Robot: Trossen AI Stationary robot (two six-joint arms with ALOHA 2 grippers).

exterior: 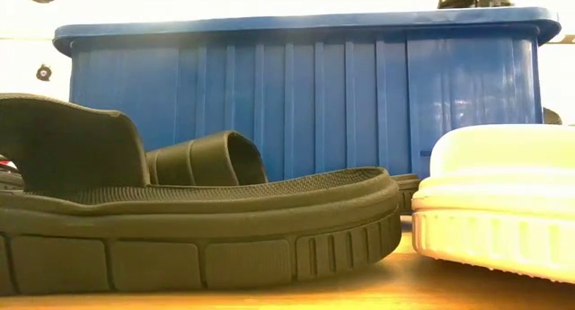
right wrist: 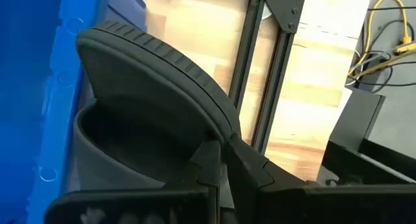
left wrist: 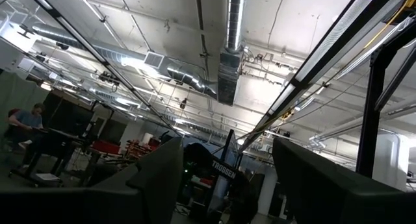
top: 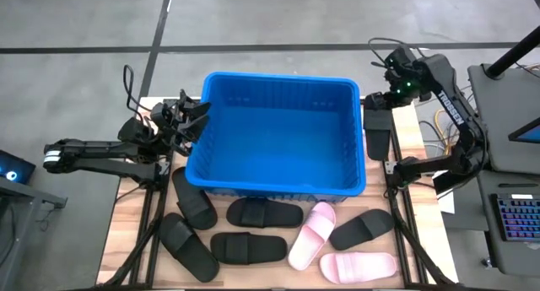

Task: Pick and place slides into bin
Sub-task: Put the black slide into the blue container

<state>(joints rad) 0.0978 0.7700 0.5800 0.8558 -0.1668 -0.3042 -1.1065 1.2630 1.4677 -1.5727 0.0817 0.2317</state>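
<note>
The blue bin (top: 278,135) stands at the middle of the table, nothing showing inside it. My right gripper (top: 377,104) is by the bin's right wall, pointing steeply down, shut on a black slide (top: 377,135). Several black slides (top: 264,212) and two pink slides (top: 311,234) lie sole-down along the near edge. The low view has a black slide (exterior: 180,229) and a pink slide (exterior: 503,202) close up before the bin (exterior: 305,103). My left gripper (top: 190,114) waits open at the bin's left rim, tilted up at the ceiling (left wrist: 227,185). My right gripper pinches the black slide between its two shut fingers (right wrist: 244,165) at the side edge where the ribbed strap (right wrist: 214,123) comes down. The fingers come from above, pointing steeply down. The slide hangs below them beside the bin's right wall; its lower end is in view.
A black frame rail (right wrist: 250,68) runs along the table's right side under the held slide. Cables (top: 439,126) and a keyboard (top: 515,219) lie beyond the right edge. Bare wood shows right of the bin (top: 405,131). A person sits far off in the room (left wrist: 23,120).
</note>
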